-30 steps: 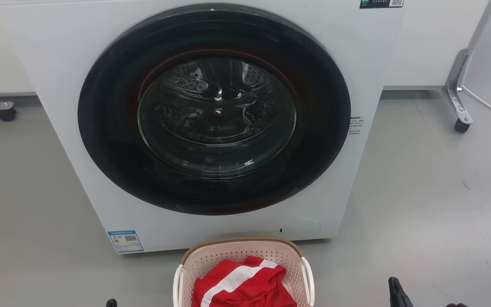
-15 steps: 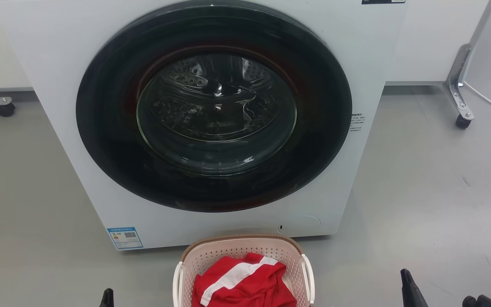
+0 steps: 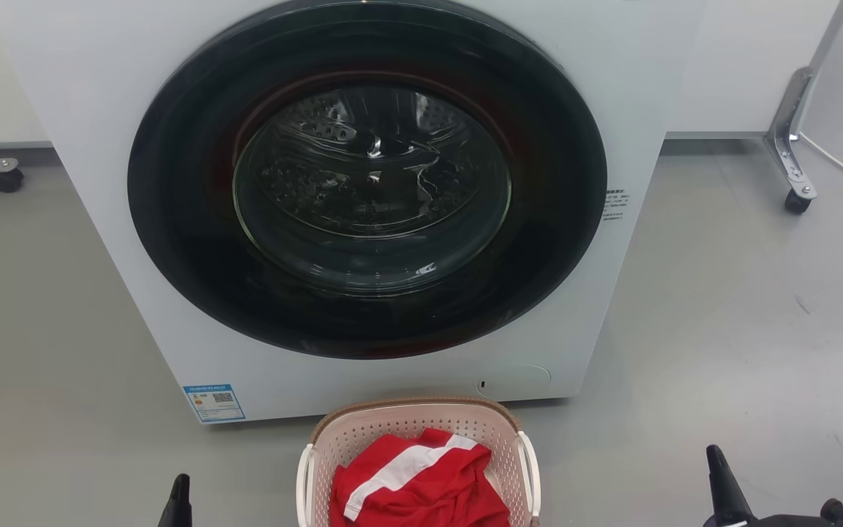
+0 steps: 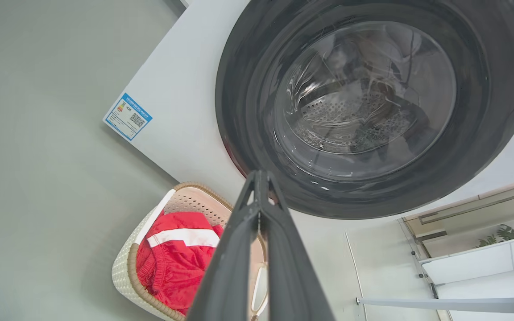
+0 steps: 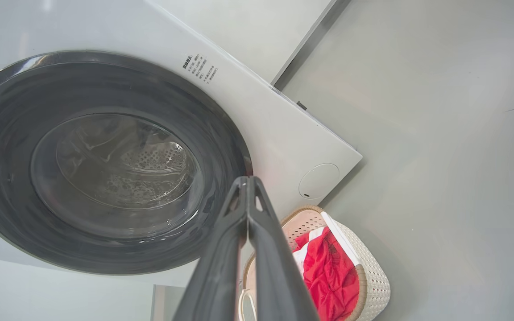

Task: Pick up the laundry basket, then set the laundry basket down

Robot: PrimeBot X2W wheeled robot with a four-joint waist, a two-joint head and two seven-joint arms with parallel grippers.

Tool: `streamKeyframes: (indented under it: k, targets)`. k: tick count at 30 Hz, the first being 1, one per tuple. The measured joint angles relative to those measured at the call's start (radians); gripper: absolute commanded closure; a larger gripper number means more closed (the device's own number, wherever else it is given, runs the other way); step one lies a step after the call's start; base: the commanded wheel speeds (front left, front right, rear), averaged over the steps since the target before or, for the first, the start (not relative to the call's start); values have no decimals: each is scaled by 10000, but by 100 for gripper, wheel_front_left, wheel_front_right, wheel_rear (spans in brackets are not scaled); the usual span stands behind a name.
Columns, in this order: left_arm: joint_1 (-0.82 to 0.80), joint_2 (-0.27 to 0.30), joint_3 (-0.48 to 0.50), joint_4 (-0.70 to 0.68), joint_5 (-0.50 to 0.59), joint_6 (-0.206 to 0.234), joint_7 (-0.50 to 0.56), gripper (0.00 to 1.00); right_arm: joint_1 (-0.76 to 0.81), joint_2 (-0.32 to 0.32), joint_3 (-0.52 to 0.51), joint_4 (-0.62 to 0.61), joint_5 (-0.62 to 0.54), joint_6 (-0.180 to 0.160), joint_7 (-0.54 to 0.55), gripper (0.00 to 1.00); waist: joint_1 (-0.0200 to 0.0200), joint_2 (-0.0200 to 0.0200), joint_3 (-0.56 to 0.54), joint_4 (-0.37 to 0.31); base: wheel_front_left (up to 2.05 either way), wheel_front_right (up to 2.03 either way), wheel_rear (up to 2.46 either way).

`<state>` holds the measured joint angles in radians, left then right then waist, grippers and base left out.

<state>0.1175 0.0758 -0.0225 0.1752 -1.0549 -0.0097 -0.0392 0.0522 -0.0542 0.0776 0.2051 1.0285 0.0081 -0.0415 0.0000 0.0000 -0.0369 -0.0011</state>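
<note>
Your laundry basket [image 3: 370, 439] sat on the grey floor [image 3: 721, 329], just in front of the washer [image 3: 85, 146] and below its round dark door [image 3: 173, 219]. A red garment with a white stripe [image 3: 421, 490] lay heaped inside it. Your left gripper [image 4: 259, 178] had its fingers pressed tip to tip with nothing between them, out to the basket's left, apart from it. Your right gripper [image 5: 246, 183] was likewise pinched together and empty, well off to the basket's right. Neither touched the basket.
</note>
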Motion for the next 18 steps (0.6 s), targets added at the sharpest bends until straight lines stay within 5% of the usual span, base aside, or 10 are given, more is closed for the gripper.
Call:
streamKeyframes:
  k: [18]
  targets:
    - [-797, -134, 472, 479, -2207, -445, 648, 100, -589, 46, -878, 382, 2397, 454, 650, 100, 0, 0, 164, 4, 0, 0, 0]
